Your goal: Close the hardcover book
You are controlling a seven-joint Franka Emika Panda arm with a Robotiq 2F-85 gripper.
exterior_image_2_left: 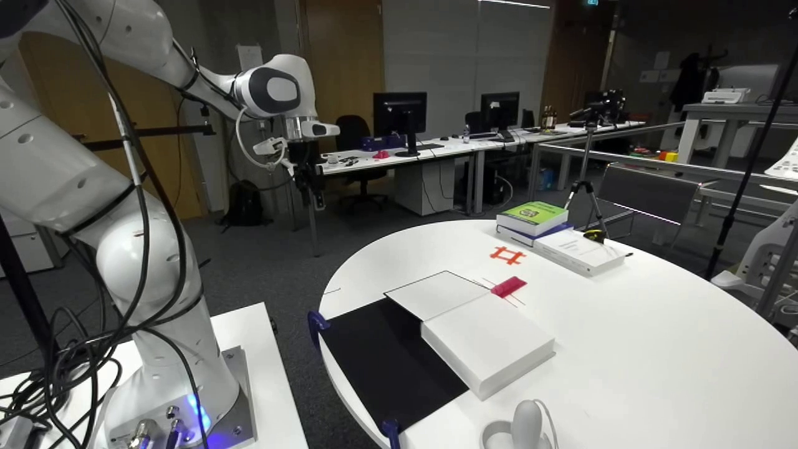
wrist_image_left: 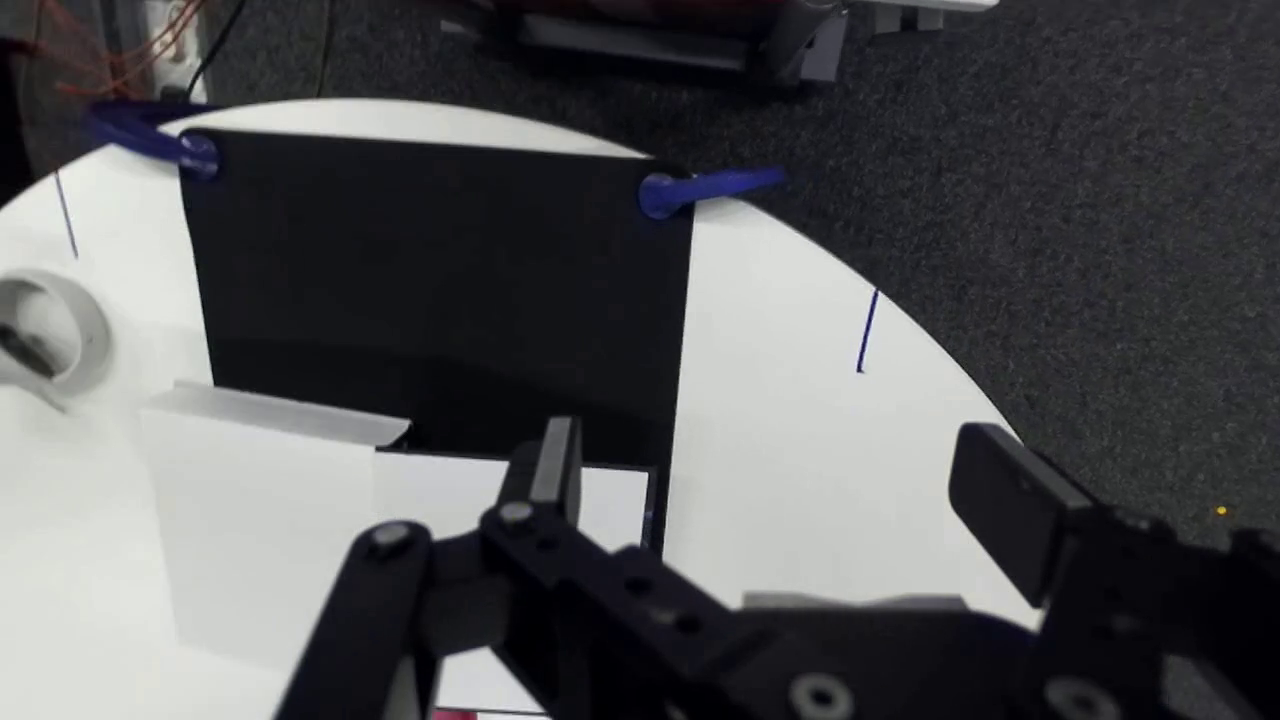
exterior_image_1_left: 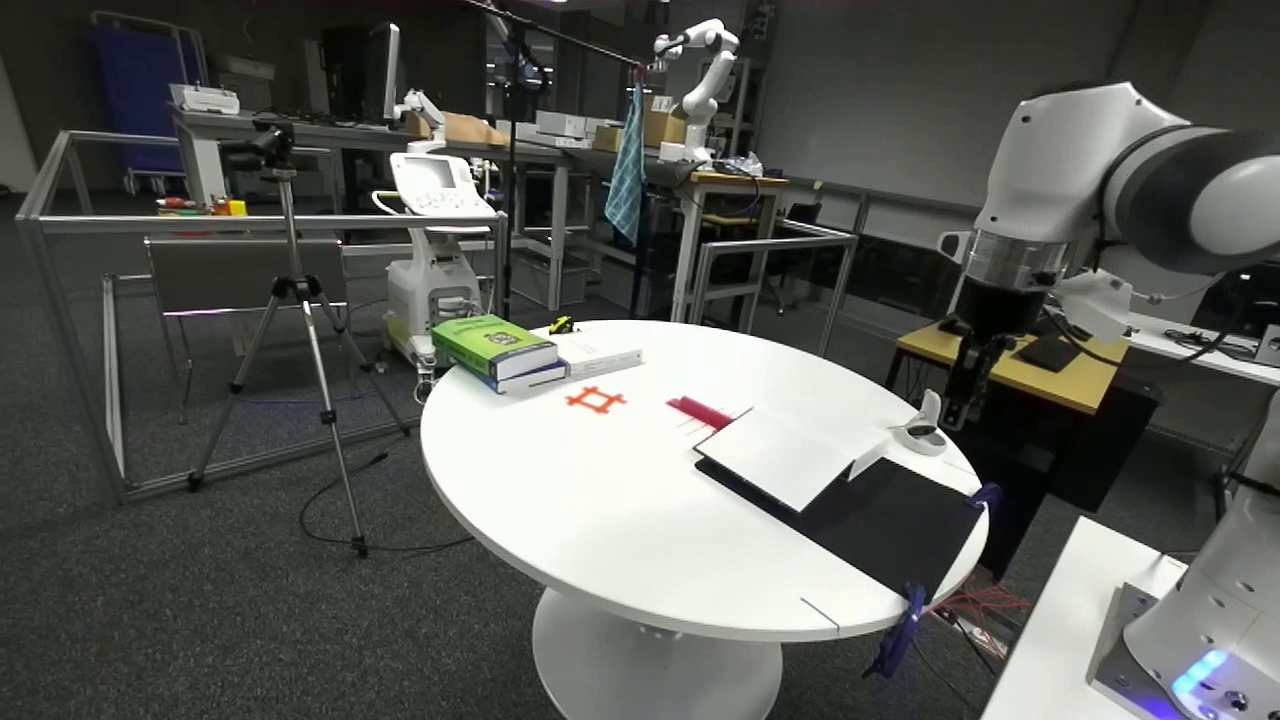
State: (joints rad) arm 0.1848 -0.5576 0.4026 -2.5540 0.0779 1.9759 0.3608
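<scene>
the book (exterior_image_2_left: 471,333) lies open on the table (exterior_image_2_left: 654,337), overlapping the mat (exterior_image_2_left: 386,358), its cover (exterior_image_2_left: 436,296) laid out to one side. the gripper (wrist_image_left: 780,485) hangs well apart from it, released, fingers (wrist_image_left: 1005,505) spread wide. a controller (exterior_image_2_left: 527,427) sits near the book; two blue clamps (wrist_image_left: 715,187) hold the mat at the table's edge.

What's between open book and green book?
Nearest the open book, a red strip; beyond it, an orange hash mark. Shows in both exterior views.

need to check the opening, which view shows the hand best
The wrist view: the hand is close up, its fingers spread apart. Both exterior views show it small and dark, opening hard to judge.
</scene>
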